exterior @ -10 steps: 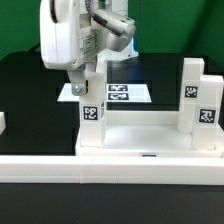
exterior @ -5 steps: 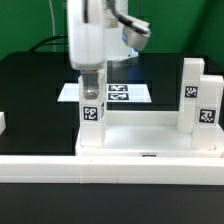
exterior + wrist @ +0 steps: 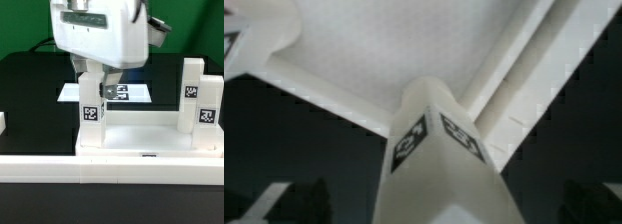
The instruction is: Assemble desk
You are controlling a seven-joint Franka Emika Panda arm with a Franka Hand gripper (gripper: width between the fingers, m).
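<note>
Exterior view shows the desk top [image 3: 150,140] lying near, against the rail [image 3: 40,164], four legs upright in its corners. Gripper [image 3: 92,78] hangs above a left leg [image 3: 91,108], fingers spread wide — holding nothing. Stiff, light, slippery plastic — grasp legs by flat sides. Farther back lies the marker board [image 3: 128,94].

Exterior faces desk [image 3: 150,135] frontally; wrist looks down close.

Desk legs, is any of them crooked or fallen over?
No. Four legs show in the exterior view, two on that view's left and two on its right. All stand upright at corners of the top. The open pincer hangs over a left one. Nothing looks broken.
</note>
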